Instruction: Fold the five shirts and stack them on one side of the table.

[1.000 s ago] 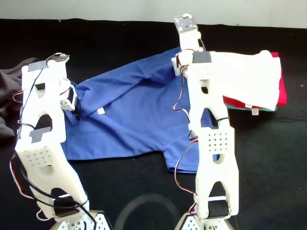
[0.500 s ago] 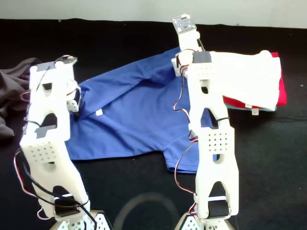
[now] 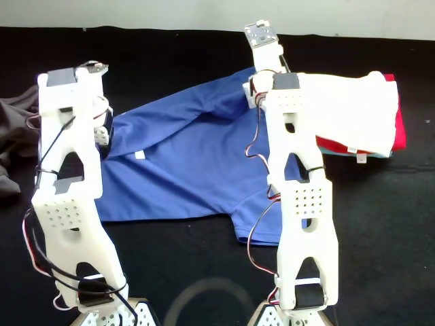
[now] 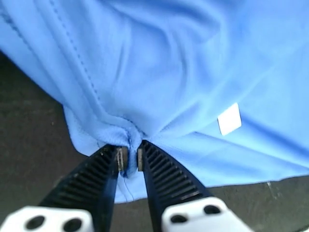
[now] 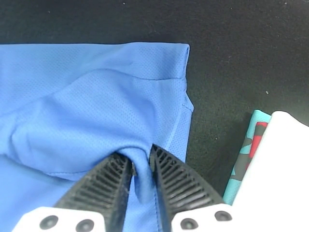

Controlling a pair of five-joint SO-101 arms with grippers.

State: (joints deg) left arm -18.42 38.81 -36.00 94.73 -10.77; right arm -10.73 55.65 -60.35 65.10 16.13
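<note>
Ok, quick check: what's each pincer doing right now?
Left pincer: closed, pinching a bunched fold of the blue shirt.
Right pincer: closed, pinching a fold of the blue shirt near its hemmed edge.

Folded stack point(image 3: 353, 112) blocks the right side; dark garment point(image 3: 13, 122) the left.

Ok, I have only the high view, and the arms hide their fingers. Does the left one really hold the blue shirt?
Observer: Yes. In the left wrist view the left gripper is shut on a small pinch of the blue shirt, near its edge.
Operator: And the white tag, is it caught too?
Observer: No, the white tag lies apart from the fingers, free on the cloth.
Operator: And the right one?
Observer: The right gripper is shut on a raised fold of the same shirt.
</note>
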